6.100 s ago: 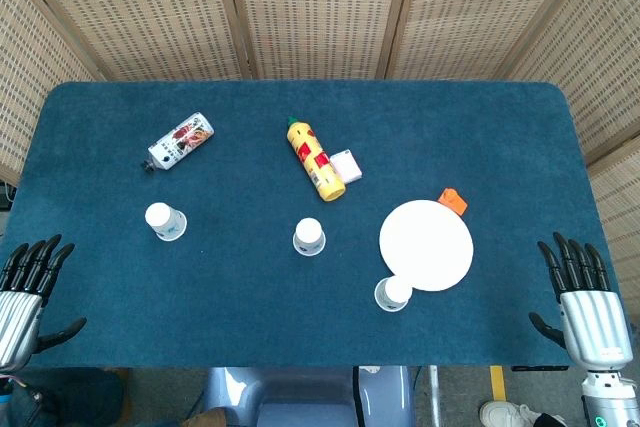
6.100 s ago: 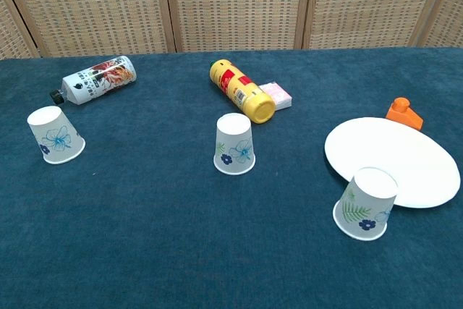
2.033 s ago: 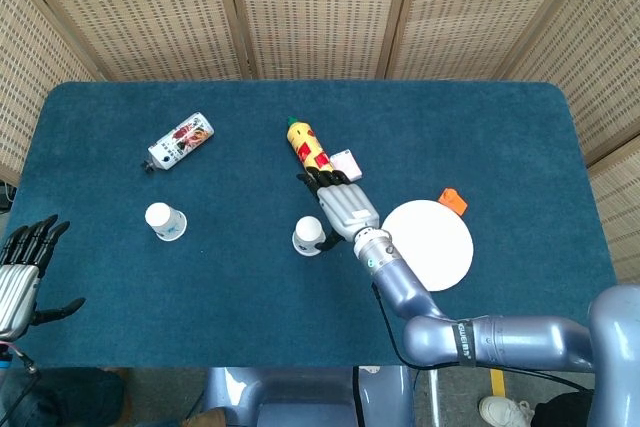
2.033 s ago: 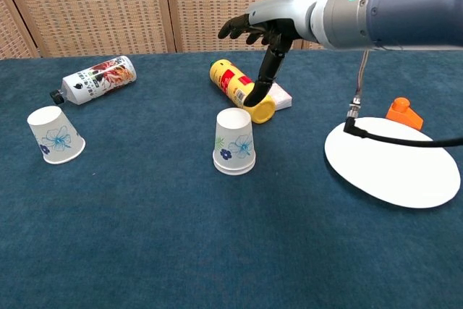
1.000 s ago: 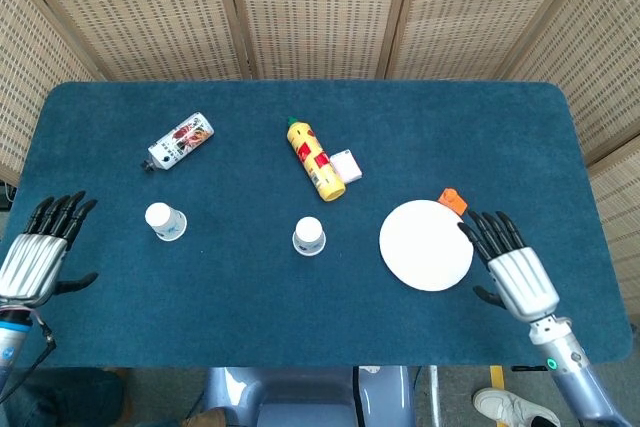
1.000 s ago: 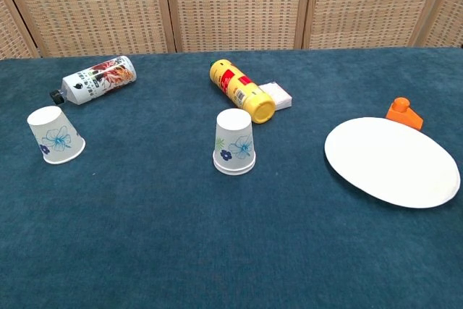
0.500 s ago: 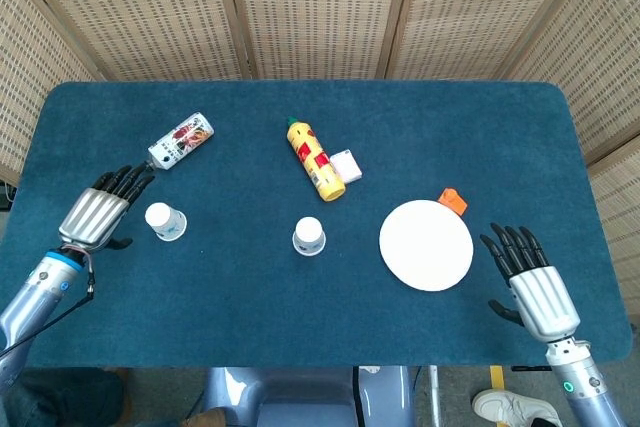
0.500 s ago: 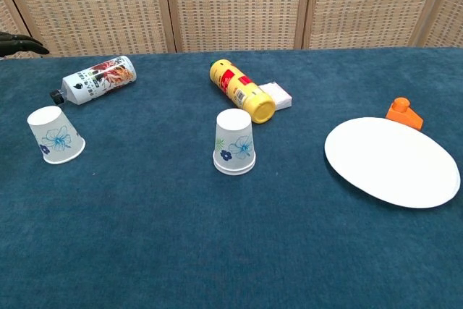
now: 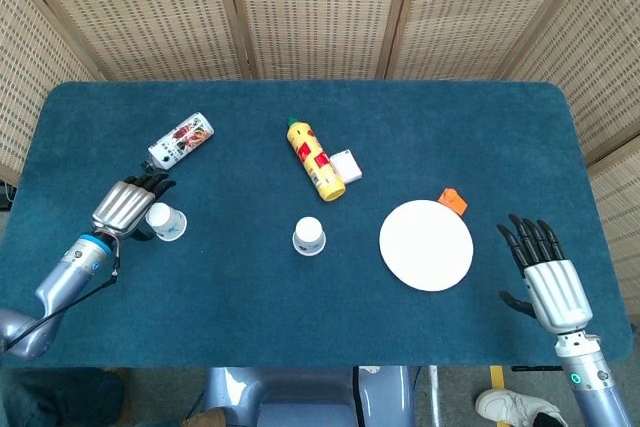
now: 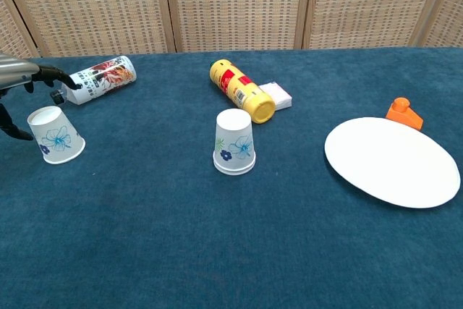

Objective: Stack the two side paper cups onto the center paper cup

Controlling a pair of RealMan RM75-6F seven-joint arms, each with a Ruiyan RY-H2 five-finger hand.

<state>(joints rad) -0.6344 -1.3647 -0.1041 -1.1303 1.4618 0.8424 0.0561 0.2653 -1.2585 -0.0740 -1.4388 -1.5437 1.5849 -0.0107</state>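
Left hand (image 9: 125, 205): fingers apart, nothing held. It hovers just beside the left white floral paper cup (image 9: 165, 220), which stands inverted at about 4 o'clock from the hand in the head view. In the chest view the fingers (image 10: 54, 74) lie above and behind that cup (image 10: 55, 134); contact cannot be confirmed.

Right hand (image 9: 548, 282): released, fingers spread, near the bench's (image 9: 250, 307) right front edge, well apart from any cup.

Centre white floral paper cup (image 9: 309, 236): inverted, at roughly 3 o'clock from the left cup. Its doubled rim suggests one side cup is already on it.

Judgement: left hand is nearer; the carry runs rightward along the bench.

Clutter at 12 o'clock of centre: yellow cylindrical bottle (image 9: 315, 159), lying down.
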